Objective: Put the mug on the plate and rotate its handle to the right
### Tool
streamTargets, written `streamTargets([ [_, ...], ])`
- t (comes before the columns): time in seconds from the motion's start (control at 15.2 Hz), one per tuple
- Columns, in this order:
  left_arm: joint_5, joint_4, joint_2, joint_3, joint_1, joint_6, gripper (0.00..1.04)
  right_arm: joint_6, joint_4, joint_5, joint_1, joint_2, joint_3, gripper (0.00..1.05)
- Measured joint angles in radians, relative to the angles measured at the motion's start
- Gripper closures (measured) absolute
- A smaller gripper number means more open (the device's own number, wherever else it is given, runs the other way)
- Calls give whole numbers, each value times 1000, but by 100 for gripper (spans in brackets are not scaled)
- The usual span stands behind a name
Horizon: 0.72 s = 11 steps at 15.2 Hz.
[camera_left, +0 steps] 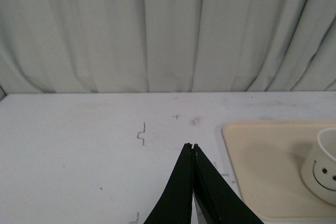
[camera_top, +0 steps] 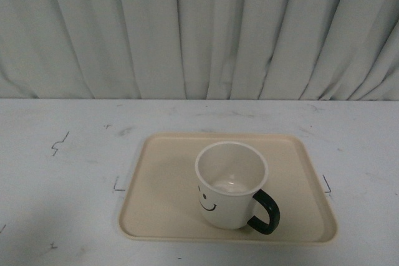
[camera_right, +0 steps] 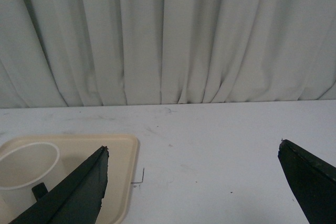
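- The mug [camera_top: 230, 185] stands upright on the plate [camera_top: 162, 210], right of its middle and near the front rim. It looks empty, though a pale glint sits at the bottom.
- Its handle [camera_top: 266, 212] points right and slightly toward the camera.
- The plate lies flat on the surface [camera_top: 62, 172], long side running left to right.
- The left tool [camera_left: 192, 146] is clenched, tips together, above the surface near the plate.
- The right tool [camera_right: 192, 145] is spread wide, released.
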Motion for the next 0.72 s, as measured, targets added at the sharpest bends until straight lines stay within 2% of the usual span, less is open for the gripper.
streamTargets([
  [0.39, -3, -5, -53, 0, 0, -1, 103, 0, 0, -1, 0, 0, 0, 6],
  [0.52, -3, -9, -53, 0, 0, -2, 93, 0, 0, 0, 0, 0, 0, 6],
  [0.72, -3, -9, -53, 0, 0, -2, 66, 0, 0, 0, 0, 0, 0, 6],
])
